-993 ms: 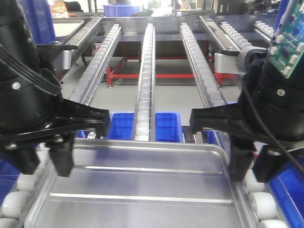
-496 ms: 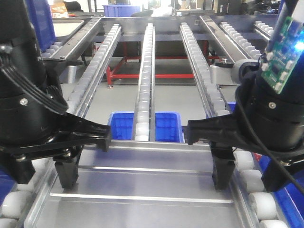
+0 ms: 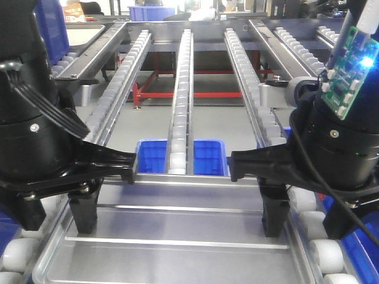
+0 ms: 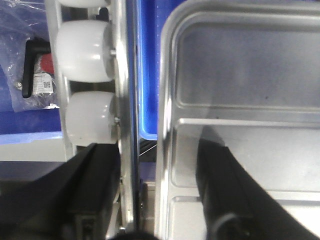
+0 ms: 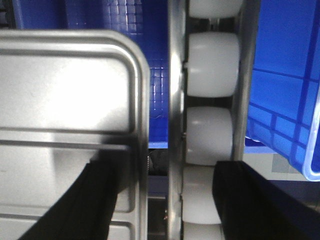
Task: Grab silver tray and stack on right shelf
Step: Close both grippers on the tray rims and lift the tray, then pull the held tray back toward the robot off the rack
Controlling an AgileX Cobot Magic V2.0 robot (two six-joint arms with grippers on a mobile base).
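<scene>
- While the shiny shallow rectangular metal tray [image 3: 177, 236] lies flat on rows of white plastic rollers [image 5: 210, 65], with a blue plastic crate [image 3: 180, 157] showing beyond its far edge, each arm straddles one side rim.
- Left hand [image 3: 56, 222]: fingers apart, one inside the tray, the other outside past the steel rail [image 4: 127, 100]; nothing is clamped.
- Right hand [image 3: 308, 222]: likewise apart, inner finger over the tray base, outer one above the rollers.
- Risk: on closing, an outer finger may snag a roller or the rail before it meets the rim. The thin, slick rim could slip out. Uneven lifting would tilt the tray, and the rollers could let it run off.
- Writing: a white label [image 4: 44, 85] inside a clear plastic bag [image 4: 15, 30] and a green circuit board [image 3: 349, 65] carry print too small to read.
</scene>
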